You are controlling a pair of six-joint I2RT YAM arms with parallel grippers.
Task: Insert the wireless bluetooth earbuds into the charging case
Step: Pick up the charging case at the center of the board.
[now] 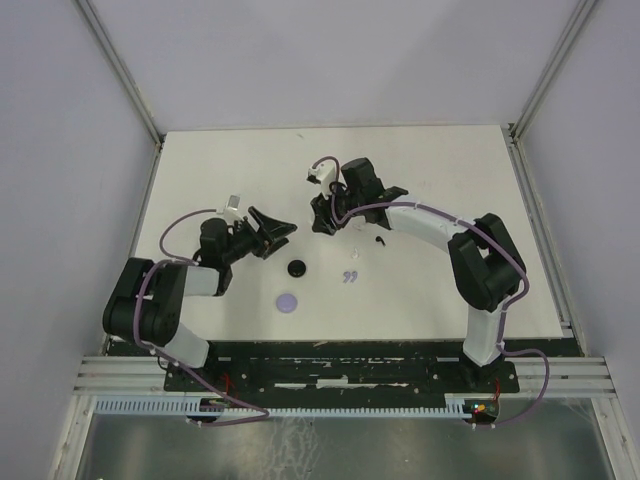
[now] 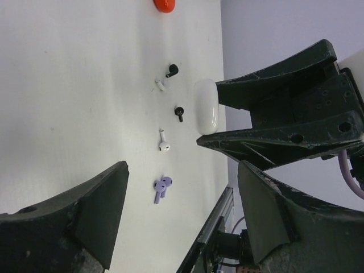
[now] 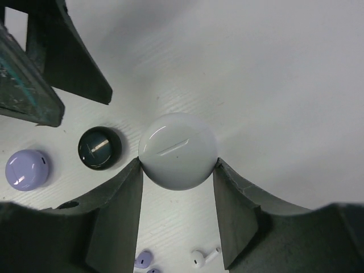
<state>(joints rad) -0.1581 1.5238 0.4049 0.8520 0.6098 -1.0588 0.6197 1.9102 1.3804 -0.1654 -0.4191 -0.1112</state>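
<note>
My right gripper [image 3: 178, 166] is shut on the white round charging case [image 3: 178, 150], one finger on each side; its lid seam looks closed. The left wrist view shows the same case [image 2: 206, 106] edge-on between the right fingers [image 2: 273, 91]. Just left of it my left gripper [image 1: 278, 232] stands open and holds nothing. Loose earbuds lie on the white table: a lavender pair [image 2: 162, 188], a white one [image 2: 164, 142], another white one [image 2: 160, 85] and two black ones [image 2: 179, 112] [image 2: 172, 70]. From above, the lavender pair [image 1: 349, 277] lies near the middle.
A black round case [image 3: 99, 148] and a lavender round case [image 3: 26, 169] lie on the table [image 1: 440, 290] near the held case, below the left gripper. A red object [image 2: 164, 4] shows at the far edge of the left wrist view. Grey walls enclose the table.
</note>
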